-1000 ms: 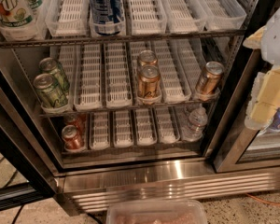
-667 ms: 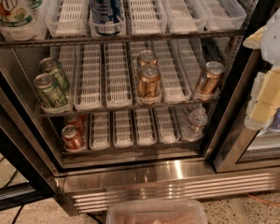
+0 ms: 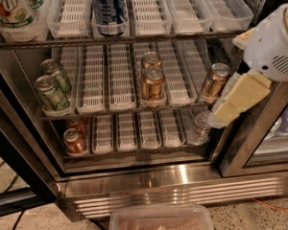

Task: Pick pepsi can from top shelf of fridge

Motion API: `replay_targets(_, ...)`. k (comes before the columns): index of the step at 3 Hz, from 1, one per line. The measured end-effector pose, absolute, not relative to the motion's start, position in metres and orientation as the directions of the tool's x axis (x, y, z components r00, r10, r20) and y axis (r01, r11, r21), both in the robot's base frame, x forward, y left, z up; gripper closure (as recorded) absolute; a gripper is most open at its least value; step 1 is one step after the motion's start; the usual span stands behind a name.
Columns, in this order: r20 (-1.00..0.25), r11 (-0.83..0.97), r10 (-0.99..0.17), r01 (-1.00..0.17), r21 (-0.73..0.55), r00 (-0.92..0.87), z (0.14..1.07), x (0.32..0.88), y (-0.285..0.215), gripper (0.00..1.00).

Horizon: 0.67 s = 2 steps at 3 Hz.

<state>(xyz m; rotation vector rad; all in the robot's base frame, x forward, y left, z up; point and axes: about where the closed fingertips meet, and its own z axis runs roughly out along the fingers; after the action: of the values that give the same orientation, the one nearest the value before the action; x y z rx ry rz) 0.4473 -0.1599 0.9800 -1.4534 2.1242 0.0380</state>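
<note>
The pepsi can (image 3: 108, 6) is blue with white print and stands upright in a white lane near the front of the top shelf (image 3: 149, 36), left of centre; its top is cut off by the picture's edge. The fridge (image 3: 149, 186) stands open, with a ribbed steel base. My gripper (image 3: 233, 104), cream-coloured under a white arm housing (image 3: 273, 42), hangs at the right in front of the door frame. It is level with the middle rack, well right of and below the pepsi can, and holds nothing that I can see.
A 7UP bottle (image 3: 9, 8) stands at the top shelf's left end. The middle rack holds green cans (image 3: 50, 92) and bronze-gold cans (image 3: 152, 83). The lower rack holds reddish cans (image 3: 74, 140) and a clear container (image 3: 200, 126). A plastic tub (image 3: 161, 217) lies on the floor in front.
My gripper and arm have moved left, from the picture's right edge toward the fridge opening. The cans have not moved.
</note>
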Motion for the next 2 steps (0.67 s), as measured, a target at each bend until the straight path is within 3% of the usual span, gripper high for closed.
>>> replay_targets(2, -0.517, 0.436, -0.824, -0.841, -0.32, -0.23, 0.9932, 0.4624, -0.1499, 0.0)
